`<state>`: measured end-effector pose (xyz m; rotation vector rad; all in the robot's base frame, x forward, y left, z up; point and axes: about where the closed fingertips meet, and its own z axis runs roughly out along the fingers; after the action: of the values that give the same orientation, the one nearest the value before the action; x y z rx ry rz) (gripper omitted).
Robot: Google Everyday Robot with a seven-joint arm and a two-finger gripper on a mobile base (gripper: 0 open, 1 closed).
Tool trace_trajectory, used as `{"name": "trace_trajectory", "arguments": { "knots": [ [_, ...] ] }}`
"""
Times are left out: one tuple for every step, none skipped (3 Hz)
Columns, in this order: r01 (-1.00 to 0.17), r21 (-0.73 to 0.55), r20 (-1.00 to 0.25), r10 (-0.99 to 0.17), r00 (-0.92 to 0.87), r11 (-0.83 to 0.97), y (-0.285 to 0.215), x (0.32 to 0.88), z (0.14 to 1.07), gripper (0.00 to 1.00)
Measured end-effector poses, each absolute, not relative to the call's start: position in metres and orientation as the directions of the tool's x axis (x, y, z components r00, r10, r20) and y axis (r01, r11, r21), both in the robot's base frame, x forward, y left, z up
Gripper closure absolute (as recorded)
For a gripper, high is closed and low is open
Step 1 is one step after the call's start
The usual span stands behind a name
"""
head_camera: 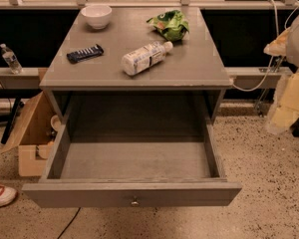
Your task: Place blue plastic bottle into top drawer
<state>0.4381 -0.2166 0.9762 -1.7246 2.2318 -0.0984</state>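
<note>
Your drawer work is done: the wide, shallow grey top drawer [79, 194] with the small round metal knob [134, 201] stands fully pulled out below the front edge of the grey desk [199, 66], and its floor shows nothing inside. The placing itself is not yet begun. The clear plastic bottle with the white and pale-blue label and white cap [145, 58] lies on its side near the middle of the desktop. Its cap points toward the back right corner, close to the crumpled green snack bag [169, 25].

Nothing holds it, so you have the whole reach, grasp, carry and release left.

Two other things share the desktop: a white ceramic bowl [96, 15] at the back left corner and a dark blue wrapped bar [84, 53] near the left edge.

The gripper [286, 101] appears only as a pale, smeared shape beyond the desk's right edge, well apart from the bottle. It is partly cut off by the frame, and you cannot tell whether it is spread or closed.
</note>
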Motion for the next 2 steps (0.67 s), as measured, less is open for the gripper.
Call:
{"name": "trace_trajectory", "arguments": {
  "knots": [
    [-0.932,-0.245,-0.209,-0.953,-0.219,0.267,-0.2159,0.4385,0.9757,0.00],
    [-0.938,-0.239,-0.223,-0.954,-0.199,0.251,-0.2108,0.4409,0.9727,0.00]
  ]
}}
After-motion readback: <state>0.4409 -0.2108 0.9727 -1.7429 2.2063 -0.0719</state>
